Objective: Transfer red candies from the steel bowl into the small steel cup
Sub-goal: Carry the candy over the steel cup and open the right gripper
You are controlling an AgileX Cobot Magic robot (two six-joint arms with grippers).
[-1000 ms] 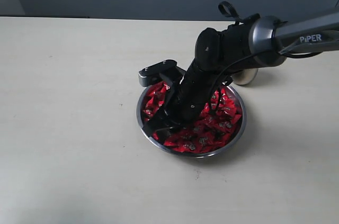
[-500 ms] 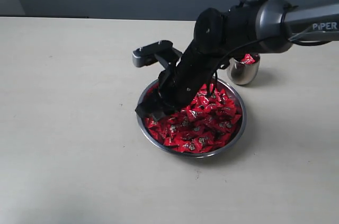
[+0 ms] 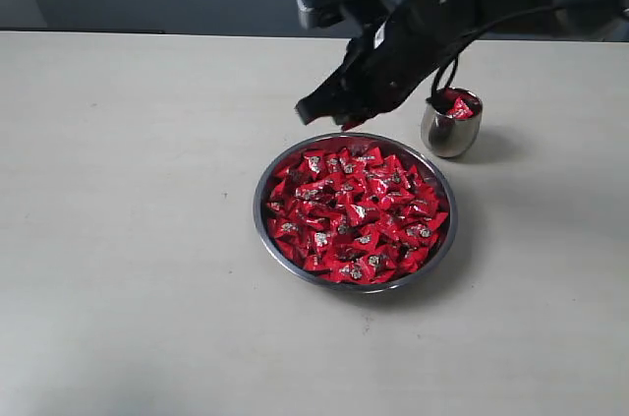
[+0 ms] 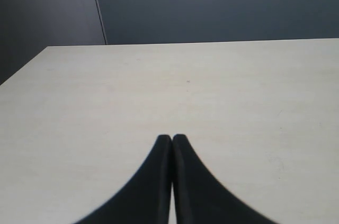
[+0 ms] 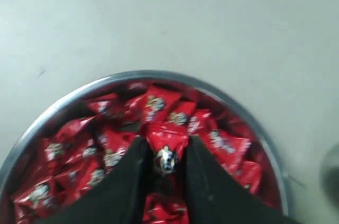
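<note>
One light table [image 3: 128, 190] fills the exterior view. One steel bowl [image 3: 364, 287] sits at centre, slightly right, heaped with red candies [image 3: 354, 214], far too many to count. The right gripper [image 3: 332, 117] hangs over the bowl's upper rim, in the upper middle of the frame, its jaws pinched on a single red candy [image 5: 166, 147] held clear above the heap. One small steel cup [image 3: 450, 133] stands at upper right, just beside the bowl, with a few candies showing at its mouth. The left gripper [image 4: 171, 140] is pressed closed on nothing, over bare table.
</note>
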